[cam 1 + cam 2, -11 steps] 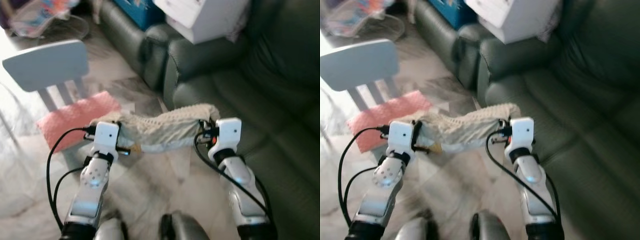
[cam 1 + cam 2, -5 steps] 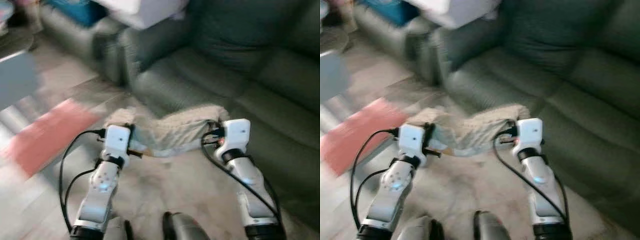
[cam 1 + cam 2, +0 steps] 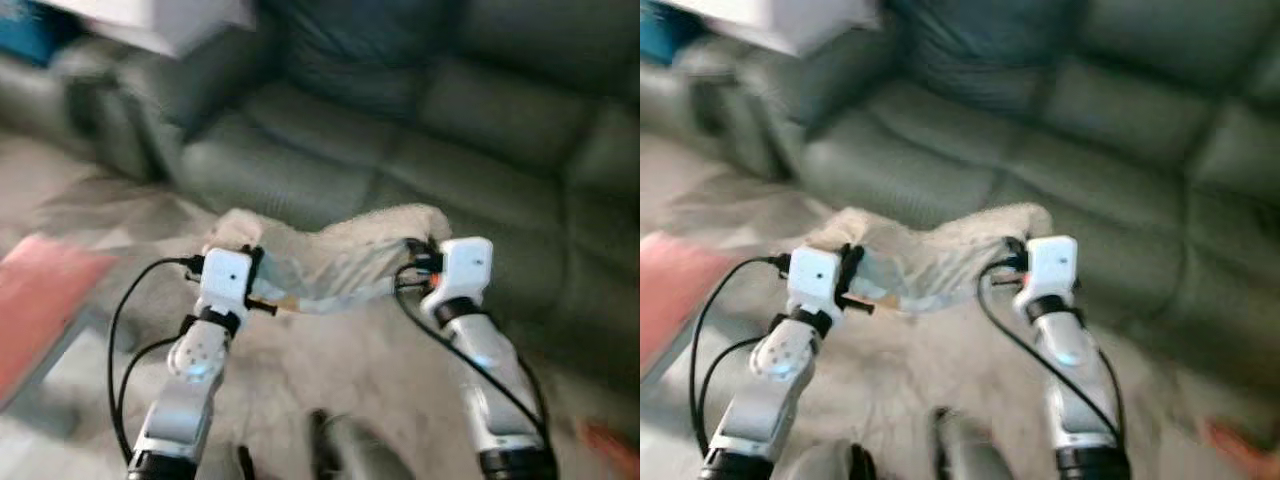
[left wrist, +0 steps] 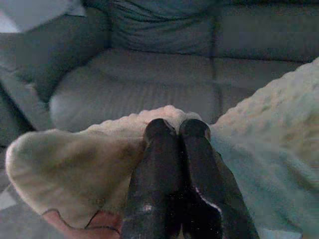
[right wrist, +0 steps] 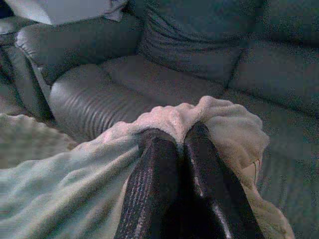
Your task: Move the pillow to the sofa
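Note:
A cream knitted pillow (image 3: 335, 258) hangs slack between my two arms, above the floor and just in front of the dark green leather sofa (image 3: 400, 130). My left gripper (image 4: 175, 128) is shut on the pillow's left end (image 4: 65, 164). At the other end, my right gripper (image 5: 179, 133) is shut on a bunched corner of the pillow (image 5: 219, 117). The sofa's seat cushions (image 5: 149, 84) lie straight ahead of both grippers. The eye views are blurred by motion.
A white box (image 3: 160, 20) rests on the sofa's left armrest (image 3: 120, 90). A pink cushion (image 3: 35, 300) lies at the left edge on the seat of a chair. A small reddish object (image 3: 610, 440) sits at the lower right.
The camera has swung to the right: the chair and pink cushion slid out to the left and the sofa now spans the view. Both grippers keep hold of the pillow.

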Controlling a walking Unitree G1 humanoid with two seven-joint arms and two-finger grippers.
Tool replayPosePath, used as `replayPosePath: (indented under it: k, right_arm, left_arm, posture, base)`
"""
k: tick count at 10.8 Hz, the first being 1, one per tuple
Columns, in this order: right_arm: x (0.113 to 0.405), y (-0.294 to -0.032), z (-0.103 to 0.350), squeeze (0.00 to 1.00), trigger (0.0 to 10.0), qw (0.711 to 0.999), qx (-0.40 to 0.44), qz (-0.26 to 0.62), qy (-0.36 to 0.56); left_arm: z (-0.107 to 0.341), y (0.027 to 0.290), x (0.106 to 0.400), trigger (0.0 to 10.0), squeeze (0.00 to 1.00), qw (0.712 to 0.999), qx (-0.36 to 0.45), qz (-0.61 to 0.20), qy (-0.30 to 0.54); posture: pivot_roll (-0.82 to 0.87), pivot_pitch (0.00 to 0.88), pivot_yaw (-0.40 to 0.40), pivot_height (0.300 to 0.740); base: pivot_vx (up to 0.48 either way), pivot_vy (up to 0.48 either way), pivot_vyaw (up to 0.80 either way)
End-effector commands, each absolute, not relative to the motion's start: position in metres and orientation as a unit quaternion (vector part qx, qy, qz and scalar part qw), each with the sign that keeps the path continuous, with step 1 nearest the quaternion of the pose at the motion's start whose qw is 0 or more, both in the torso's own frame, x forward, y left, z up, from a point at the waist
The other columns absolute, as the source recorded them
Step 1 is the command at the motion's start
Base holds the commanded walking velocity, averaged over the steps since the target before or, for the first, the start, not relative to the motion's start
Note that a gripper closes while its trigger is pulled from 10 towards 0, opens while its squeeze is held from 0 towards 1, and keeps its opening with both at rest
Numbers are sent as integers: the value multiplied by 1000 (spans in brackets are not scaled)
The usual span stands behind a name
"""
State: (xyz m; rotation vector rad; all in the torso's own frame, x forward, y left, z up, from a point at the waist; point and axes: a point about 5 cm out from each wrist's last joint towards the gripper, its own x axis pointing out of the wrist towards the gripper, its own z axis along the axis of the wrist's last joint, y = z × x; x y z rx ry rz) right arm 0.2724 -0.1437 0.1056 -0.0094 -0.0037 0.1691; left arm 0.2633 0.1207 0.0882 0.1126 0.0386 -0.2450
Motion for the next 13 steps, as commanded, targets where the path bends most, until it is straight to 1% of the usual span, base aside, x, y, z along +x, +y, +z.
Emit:
replayPosePath:
  k: [1,9,12,13]
  right_arm:
    - [274,-149,112,0,10000,997,-14,76,-17]
    - [270,-148,110,0,10000,997,-11,75,-15]
    - [254,-158,99,0,10000,997,-20,72,2]
    - [251,-157,97,0,10000,997,-23,77,5]
  left_arm:
    - [93,110,262,10000,0,988,47,-147,9]
    - [94,110,258,10000,0,986,34,-164,2]
    - [88,131,255,10000,0,993,29,-117,14]
    - [88,132,255,10000,0,993,32,-115,14]
  posture:
    - [-80,142,-34,740]
    - [-75,155,-37,740]
    - [-67,158,-41,740]
    - [-66,158,-40,740]
  base:
    - [0,0,-800]
    - [0,0,-800]
    - [0,0,0]
    - [259,0,0]
